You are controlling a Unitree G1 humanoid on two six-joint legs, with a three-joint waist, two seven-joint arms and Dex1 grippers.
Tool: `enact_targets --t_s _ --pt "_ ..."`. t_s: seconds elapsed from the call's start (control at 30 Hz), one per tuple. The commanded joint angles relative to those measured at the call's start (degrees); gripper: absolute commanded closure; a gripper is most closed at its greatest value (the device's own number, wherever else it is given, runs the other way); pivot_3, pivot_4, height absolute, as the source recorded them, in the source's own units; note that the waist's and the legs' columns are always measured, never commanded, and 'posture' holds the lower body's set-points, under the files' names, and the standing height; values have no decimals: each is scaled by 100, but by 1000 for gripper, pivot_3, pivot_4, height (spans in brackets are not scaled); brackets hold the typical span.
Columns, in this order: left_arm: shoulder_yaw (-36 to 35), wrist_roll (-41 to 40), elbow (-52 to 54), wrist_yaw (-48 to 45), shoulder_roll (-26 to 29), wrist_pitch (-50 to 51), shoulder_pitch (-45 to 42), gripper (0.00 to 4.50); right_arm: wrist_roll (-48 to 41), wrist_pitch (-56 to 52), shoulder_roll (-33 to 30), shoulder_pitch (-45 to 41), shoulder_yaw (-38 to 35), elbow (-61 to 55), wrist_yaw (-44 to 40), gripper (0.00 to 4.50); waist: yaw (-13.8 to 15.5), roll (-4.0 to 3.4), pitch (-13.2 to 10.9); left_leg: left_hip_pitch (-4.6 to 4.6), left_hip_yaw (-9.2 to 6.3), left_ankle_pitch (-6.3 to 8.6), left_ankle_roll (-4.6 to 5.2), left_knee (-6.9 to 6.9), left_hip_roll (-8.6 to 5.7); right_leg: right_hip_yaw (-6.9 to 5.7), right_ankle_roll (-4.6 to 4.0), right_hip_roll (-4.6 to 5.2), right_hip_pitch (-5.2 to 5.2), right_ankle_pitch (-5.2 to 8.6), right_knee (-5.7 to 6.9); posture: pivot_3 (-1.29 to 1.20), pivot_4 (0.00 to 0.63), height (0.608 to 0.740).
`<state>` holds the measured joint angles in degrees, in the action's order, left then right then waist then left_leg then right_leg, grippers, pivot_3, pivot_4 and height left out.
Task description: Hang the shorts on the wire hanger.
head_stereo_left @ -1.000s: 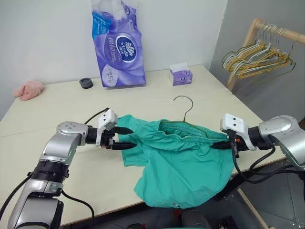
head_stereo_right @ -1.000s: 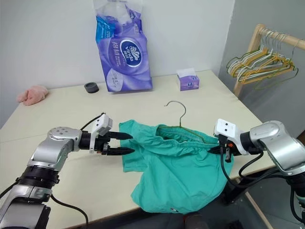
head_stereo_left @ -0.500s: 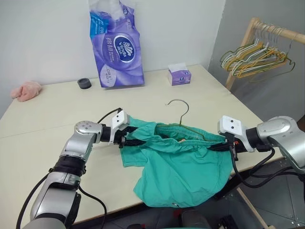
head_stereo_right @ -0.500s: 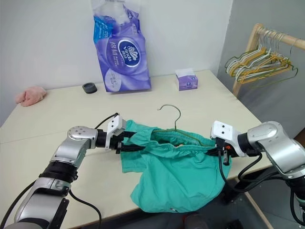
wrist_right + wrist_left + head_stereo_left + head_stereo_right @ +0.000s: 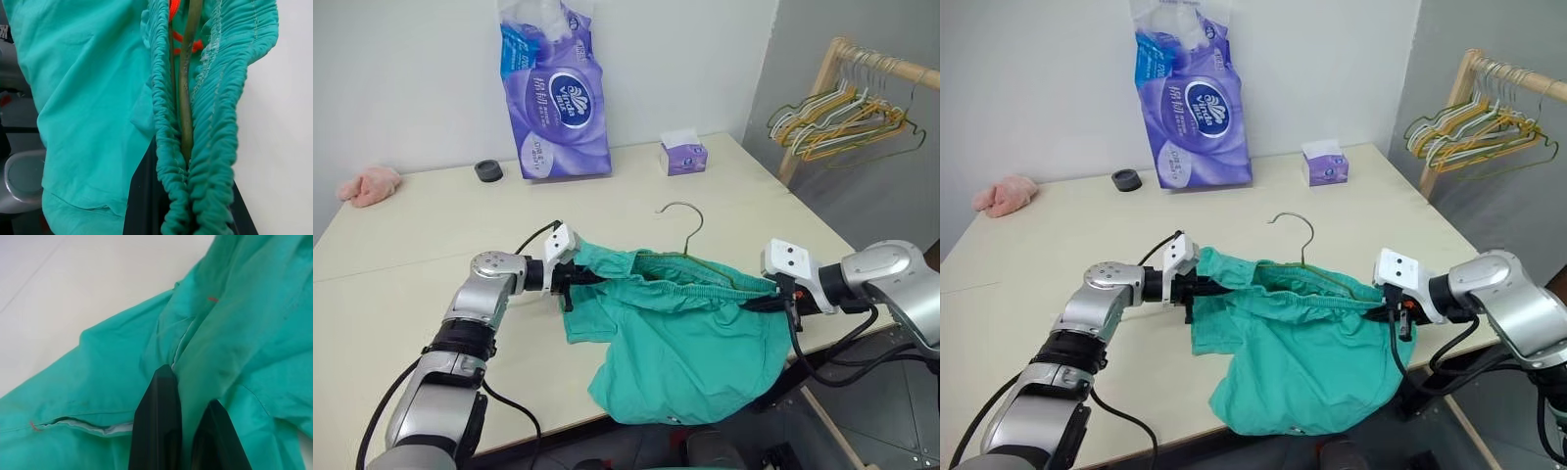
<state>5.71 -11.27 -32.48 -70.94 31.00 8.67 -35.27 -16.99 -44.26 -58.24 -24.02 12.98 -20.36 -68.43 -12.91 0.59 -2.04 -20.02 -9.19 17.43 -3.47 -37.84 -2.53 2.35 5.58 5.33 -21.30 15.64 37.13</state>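
Left wrist view: the left gripper (image 5: 183, 431) is clenched on a fold of the teal-green fabric shorts (image 5: 685, 338). Opposite, the right gripper (image 5: 766, 301) pinches their gathered waistband together with the thin olive-grey wire hanger (image 5: 690, 230), on the cream table (image 5: 431, 220)

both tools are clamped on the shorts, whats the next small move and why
Probably draw the left tool outward to stretch the waistband of the shorts. It pinches the fabric's left edge, while the right tool pins waistband and wire hanger together.

left gripper (image 5: 186, 406): clamped closed, reaching rightward; right gripper (image 5: 766, 299): seemingly closed, pointing left
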Motion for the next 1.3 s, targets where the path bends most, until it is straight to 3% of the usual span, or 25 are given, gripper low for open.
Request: enact_targets --t_s 0.03,0.43,0.73,1.1,1.3 --pt "-266 9 -179 317 -4 -309 -291 4489 -17 135 -203 113 -108 -284 -87 4500 -1 0 0 0 1 0 0 0 0 1 0 0 0 0 0 -278 0 740" --pt "-76 698 -1107 1066 -8 -1248 -457 4489 5 490 -607 598 -288 -584 -150 4500 9 0 0 0 2 1 0 -1 0 1 2 1 2 -1 -2 -289 0 740" --pt "78 1080 -1494 1394 4 -1663 -538 4489 -176 514 -536 521 -410 -599 -73 4500 1 3 1 0 3 1 0 -1 -1 -1 4 2 3 -1 -3 -289 0 740" --pt "-287 39 201 894 -298 -747 21 4489 -415 -44 -122 279 -395 -479 254 4500 5 3 1 -2 1 1 0 -3 2 0 4 6 1 -2 -1 -282 0 740" --pt "-217 259 188 837 -38 -816 180 3085 -470 -126 -109 255 -413 -425 289 4500 6 2 1 -1 2 1 0 -3 0 0 4 5 3 -2 -2 -277 0 740"
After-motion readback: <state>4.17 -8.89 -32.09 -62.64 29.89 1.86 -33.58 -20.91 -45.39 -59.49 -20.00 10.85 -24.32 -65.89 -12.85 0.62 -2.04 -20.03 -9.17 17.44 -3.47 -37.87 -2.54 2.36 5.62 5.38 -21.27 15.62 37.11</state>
